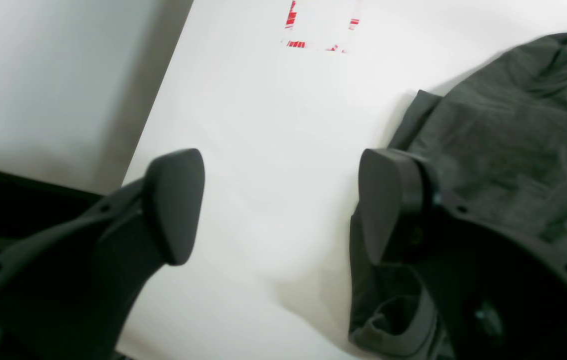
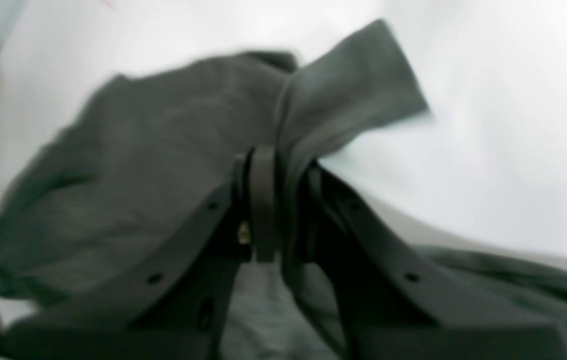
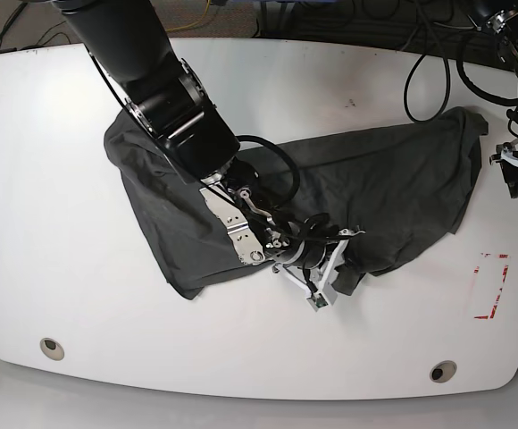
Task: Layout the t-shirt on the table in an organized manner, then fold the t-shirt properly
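Note:
The dark charcoal t-shirt point(image 3: 375, 192) lies crumpled across the middle of the white table point(image 3: 62, 223). My right gripper point(image 3: 323, 261) is at the shirt's front edge. In the right wrist view it point(image 2: 276, 200) is shut on a fold of the t-shirt point(image 2: 128, 150), and a flap of cloth sticks out past the fingertips. My left gripper point(image 3: 512, 174) is off the shirt's far right edge. In the left wrist view it point(image 1: 283, 205) is open and empty over bare table point(image 1: 263, 150), with the t-shirt point(image 1: 513, 140) beside its right finger point(image 1: 391, 205).
A red tape rectangle point(image 3: 491, 286) marks the table at the front right and also shows in the left wrist view point(image 1: 321, 30). Two round grommets point(image 3: 51, 347) point(image 3: 442, 370) sit near the front edge. Cables point(image 3: 429, 63) lie at the back right. The table's edge point(image 1: 148, 135) runs left of my left gripper.

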Available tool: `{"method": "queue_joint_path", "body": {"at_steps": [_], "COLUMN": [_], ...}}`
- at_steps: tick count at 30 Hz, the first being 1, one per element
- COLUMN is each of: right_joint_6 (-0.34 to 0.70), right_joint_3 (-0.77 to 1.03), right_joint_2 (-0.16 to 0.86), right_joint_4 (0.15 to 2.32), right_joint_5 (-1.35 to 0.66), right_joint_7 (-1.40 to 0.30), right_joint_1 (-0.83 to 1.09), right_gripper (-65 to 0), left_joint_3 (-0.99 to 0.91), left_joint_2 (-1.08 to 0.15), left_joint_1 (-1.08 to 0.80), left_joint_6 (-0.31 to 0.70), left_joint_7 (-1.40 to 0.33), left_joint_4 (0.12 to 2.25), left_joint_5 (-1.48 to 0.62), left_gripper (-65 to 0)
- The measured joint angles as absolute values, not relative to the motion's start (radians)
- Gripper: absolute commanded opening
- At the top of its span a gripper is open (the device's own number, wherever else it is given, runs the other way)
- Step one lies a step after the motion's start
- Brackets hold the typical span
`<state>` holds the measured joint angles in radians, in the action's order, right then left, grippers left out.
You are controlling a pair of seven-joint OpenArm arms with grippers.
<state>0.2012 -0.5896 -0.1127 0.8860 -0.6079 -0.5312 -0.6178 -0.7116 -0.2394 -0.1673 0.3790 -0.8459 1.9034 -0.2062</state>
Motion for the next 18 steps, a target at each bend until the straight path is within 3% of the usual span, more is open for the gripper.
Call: {"method": "queue_joint_path", "body": {"at_steps": [3,18], "right_joint_6": [0.208,0.199], "right_joint_3": [-0.59,-0.591], "right_joint_2": [-0.103,-0.049], "right_joint_4": [0.964,1.282], "right_joint_5": [-0.61,-0.605], "right_joint_7": [-0.567,-0.763], "right_joint_1": [-0.599,-0.499], "right_gripper": [-65.0,-65.0], "left_joint_3": [-0.712,-0.712], "left_joint_2": [-0.239,-0.239], "left_joint_1": [-0.169,-0.169], "left_joint_6": [0.379,0.379], "left_joint_7": [-0.846,-0.846], "left_joint_4": [1.903,1.903], "left_joint_5": [-0.207,-0.207], "left_gripper": [-20.0,-20.0]}}
